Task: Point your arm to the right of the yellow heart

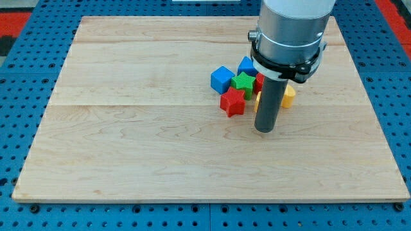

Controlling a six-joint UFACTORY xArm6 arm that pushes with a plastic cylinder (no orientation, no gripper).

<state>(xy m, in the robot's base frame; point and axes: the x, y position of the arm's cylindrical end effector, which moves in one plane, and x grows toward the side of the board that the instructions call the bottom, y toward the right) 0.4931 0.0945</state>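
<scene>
A: Nearest the view's bottom, what shows?

B: Bare wooden surface (pixel 160 160), wide open toward the view's bottom and left, its edges well apart from everything. Farther up stands my tip (pixel 264 130), the end of the dark rod, just below the cluster of blocks.

A: And a claw?

B: None is fitted, so there is no claw to call open or closed; the rod simply ends in the tip.

A: The blocks, going farther?

B: The red star (pixel 232 102) lies at the view's left of the rod, near it. Behind it sit the green star (pixel 243 81) and the blue cube (pixel 221 79), then another blue block (pixel 246 65) partly hidden under the arm. Yellow (pixel 288 95) peeks out on the rod's right side, with a sliver on its left; that is probably the yellow heart, though the rod covers most of it and I cannot confirm the shape.

A: Which step is this?

B: I judge it the approach. The tip sits in front of the heart, not yet to its right.

A: Next move?

B: Swing toward the view's right, skirting the yellow piece without nudging it. That side looks free, with room before the surface's right edge.
</scene>
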